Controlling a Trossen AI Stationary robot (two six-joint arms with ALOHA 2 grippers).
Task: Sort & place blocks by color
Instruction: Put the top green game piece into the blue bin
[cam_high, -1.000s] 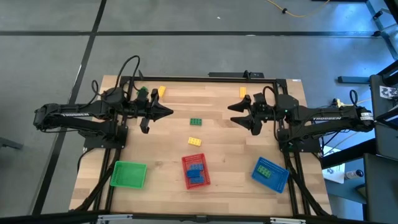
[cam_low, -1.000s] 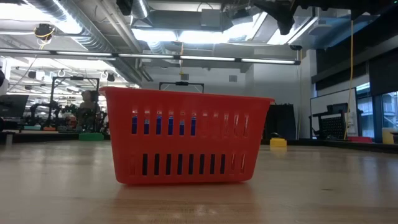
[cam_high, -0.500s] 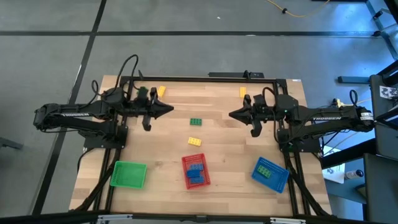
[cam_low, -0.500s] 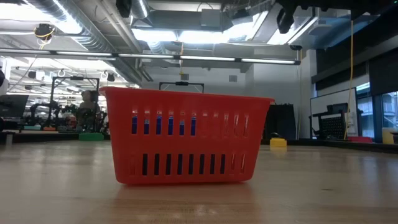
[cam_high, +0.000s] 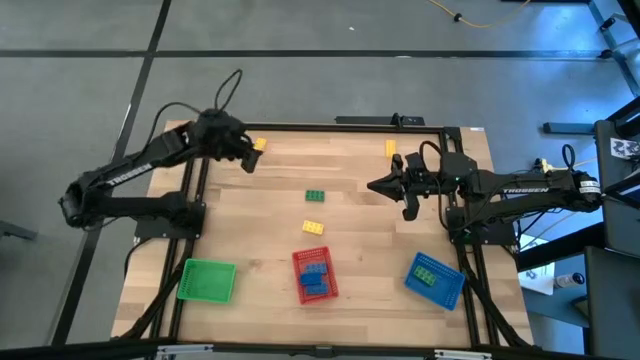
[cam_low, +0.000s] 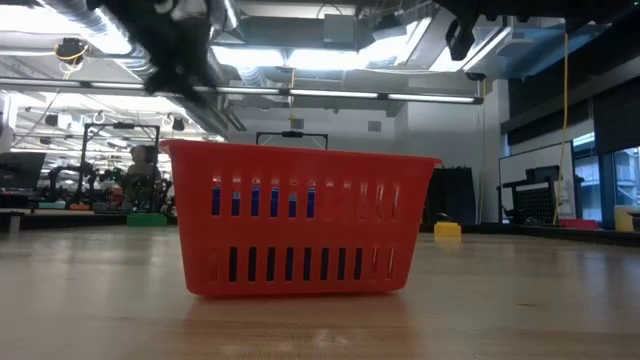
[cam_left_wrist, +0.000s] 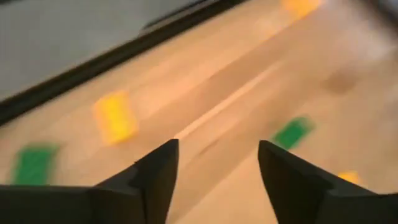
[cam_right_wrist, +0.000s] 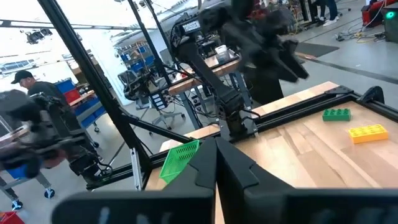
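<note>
Loose blocks lie flat on the wooden table: a yellow block (cam_high: 259, 145) and a green block (cam_left_wrist: 34, 163) at the far left, a green block (cam_high: 316, 195) and a yellow block (cam_high: 313, 227) in the middle, a yellow block (cam_high: 391, 148) at the far right. My left gripper (cam_high: 248, 158) hangs open above the far left corner, beside the yellow block, its fingers (cam_left_wrist: 155, 177) empty. My right gripper (cam_high: 375, 185) hovers shut and empty right of the table's middle, pointing toward the left edge; its fingers (cam_right_wrist: 216, 163) are together.
Three mesh trays stand along the near edge: a green tray (cam_high: 207, 280) at the left, a red tray (cam_high: 314, 275) with blue blocks in the middle, a blue tray (cam_high: 434, 275) with green blocks at the right. A black frame (cam_high: 330, 127) runs along the table's edges.
My left arm has swung from left of the table's middle down and toward the far left corner, next to the yellow block there. My right gripper has stayed in place and shut on nothing. The blocks have not moved.
</note>
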